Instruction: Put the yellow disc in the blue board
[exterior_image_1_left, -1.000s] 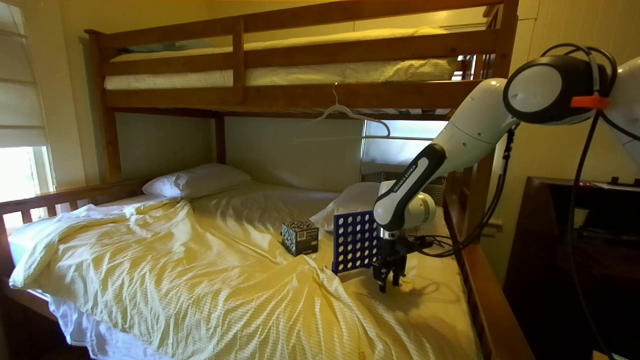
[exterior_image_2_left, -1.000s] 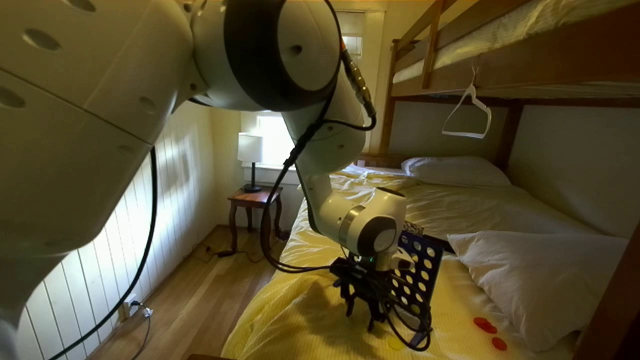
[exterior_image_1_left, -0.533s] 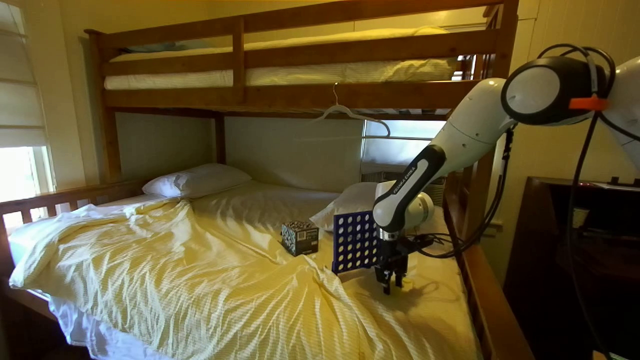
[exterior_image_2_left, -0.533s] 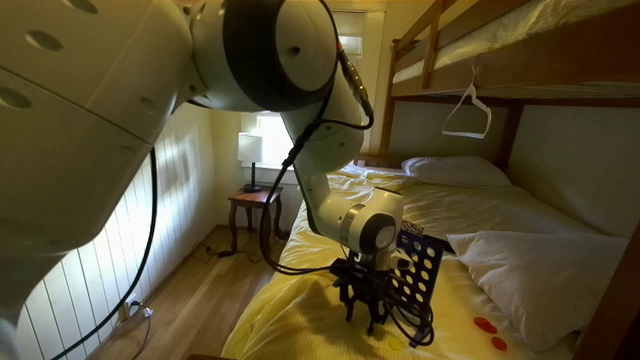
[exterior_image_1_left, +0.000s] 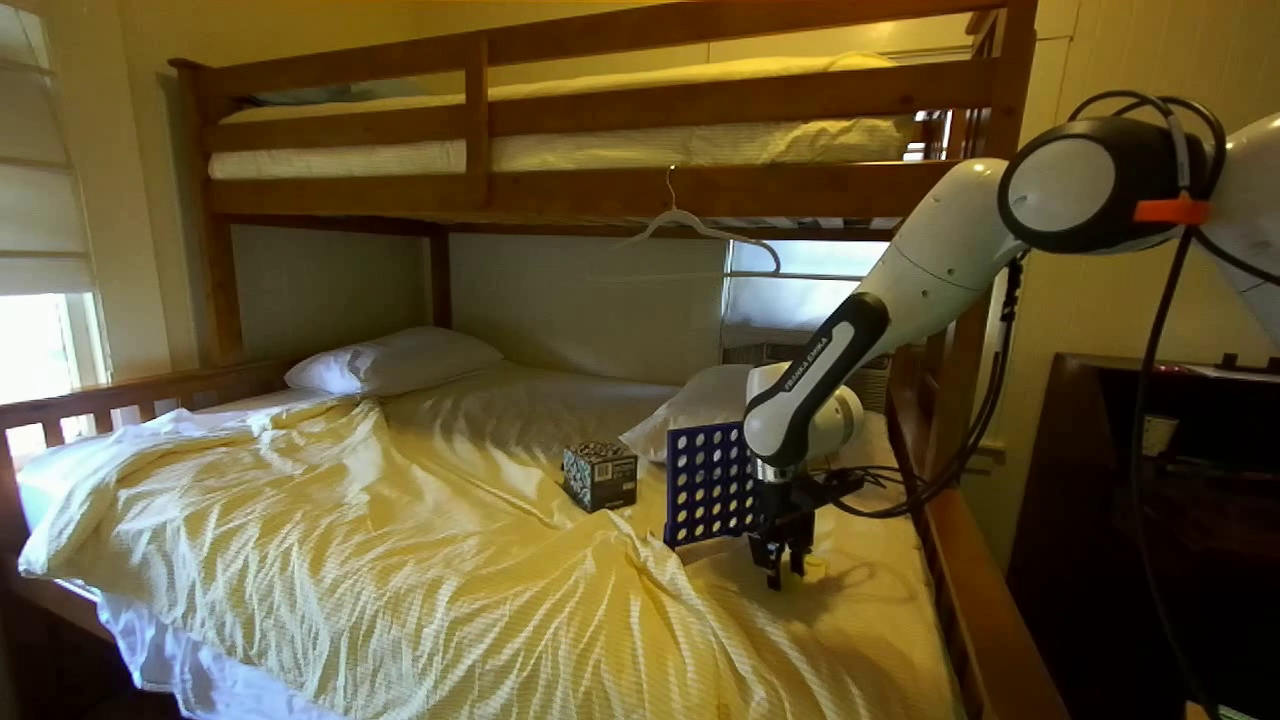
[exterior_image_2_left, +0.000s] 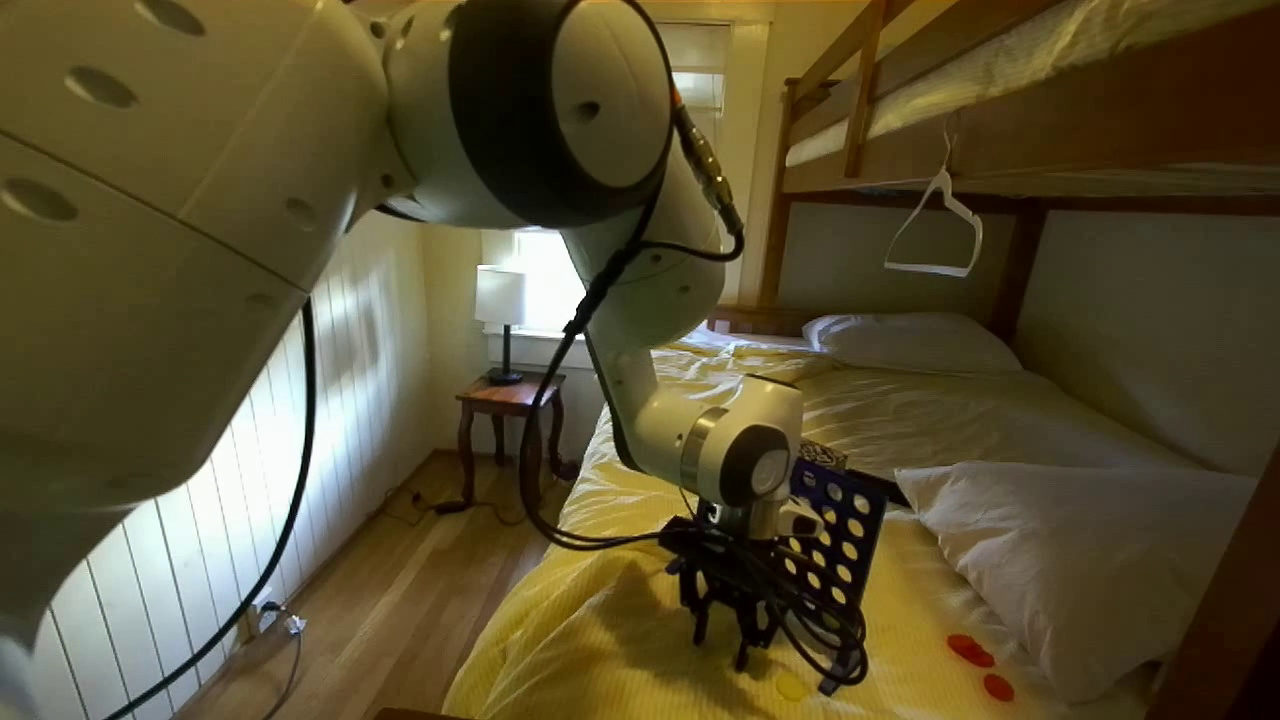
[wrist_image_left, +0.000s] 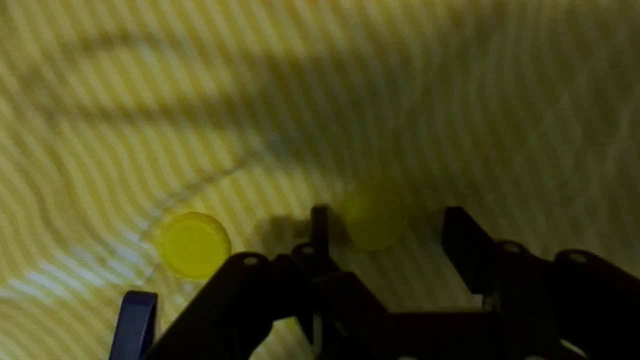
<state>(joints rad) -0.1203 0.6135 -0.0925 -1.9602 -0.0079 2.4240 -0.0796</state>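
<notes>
Two yellow discs (wrist_image_left: 194, 245), three red discs (exterior_image_2_left: 998, 687)

The lower bunk (exterior_image_1_left: 980, 600) is wearing a striped yellow bedspread (exterior_image_1_left: 420, 545), with the blue Connect Four board (exterior_image_2_left: 842, 521) standing upright on it! From the board, in an exterior view, the patterned box (exterior_image_2_left: 826, 457) is peeking out at twelve o'clock, white pillows (exterior_image_2_left: 1080, 560) are resting at one and three, red discs (exterior_image_2_left: 967, 650) are lying between four and five. In the wrist view, two yellow discs (wrist_image_left: 195, 245) are lying apart!
</notes>
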